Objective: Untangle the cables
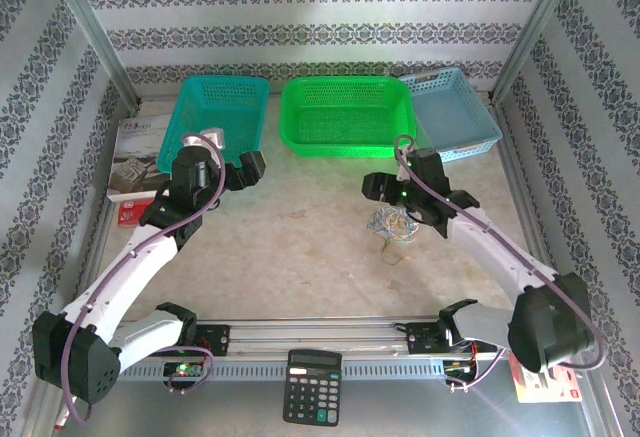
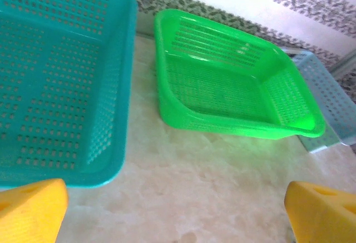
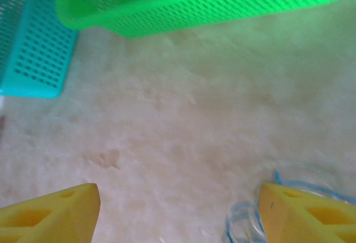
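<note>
Right wrist view is showing the right gripper (image 3: 178,215) standing wide and empty, thin bluish looped cables (image 3: 240,219) lying seemingly against one finger; the left gripper (image 1: 250,170) is gaping empty.

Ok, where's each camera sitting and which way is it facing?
Top external: above and behind, looking down at table; left arm, right arm, cables by right end effector.
Left wrist: faces green basket and teal basket; own yellow fingers wide apart.
Right wrist: looks down at table; own fingers, cables alongside.
Shared: wrist views both catch green and teal baskets.
</note>
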### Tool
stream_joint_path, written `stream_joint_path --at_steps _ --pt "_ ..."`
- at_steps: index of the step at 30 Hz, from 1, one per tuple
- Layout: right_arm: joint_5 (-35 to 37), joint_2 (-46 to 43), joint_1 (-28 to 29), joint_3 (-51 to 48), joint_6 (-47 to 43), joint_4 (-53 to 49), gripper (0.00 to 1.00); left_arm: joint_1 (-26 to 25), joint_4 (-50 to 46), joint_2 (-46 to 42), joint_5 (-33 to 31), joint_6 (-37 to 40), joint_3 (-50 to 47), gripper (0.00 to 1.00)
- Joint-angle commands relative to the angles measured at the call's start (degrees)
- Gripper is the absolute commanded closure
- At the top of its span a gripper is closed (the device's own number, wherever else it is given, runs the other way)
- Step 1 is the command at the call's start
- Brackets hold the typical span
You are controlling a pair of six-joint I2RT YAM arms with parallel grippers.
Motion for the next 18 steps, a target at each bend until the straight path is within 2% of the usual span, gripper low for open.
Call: stream_joint_path --at_steps 1,9,15,18 --pt "3.57 -4.28 0.02 -3.83 0.2 -9.36 0.29 -2.32 -2.03 -1.13 1.78 -3.27 -0.1 0.0" --pt "8.67 -13.36 4.65 -14.73 9.04 -13.8 0.31 -7.61 1.54 2.22 0.87 -5.84 -0.77 0.0" --pt "16.32 -19.25 11.68 -19.5 19.16 -17.94 0.33 -10.58 2.76 5.63 -0.18 -5.49 0.64 0.0" --pt "17.93 -22.09 14.13 -20.98 23.76 -20.05 0.32 -11.66 2.76 6.8 -1.04 -4.84 1.44 0.0"
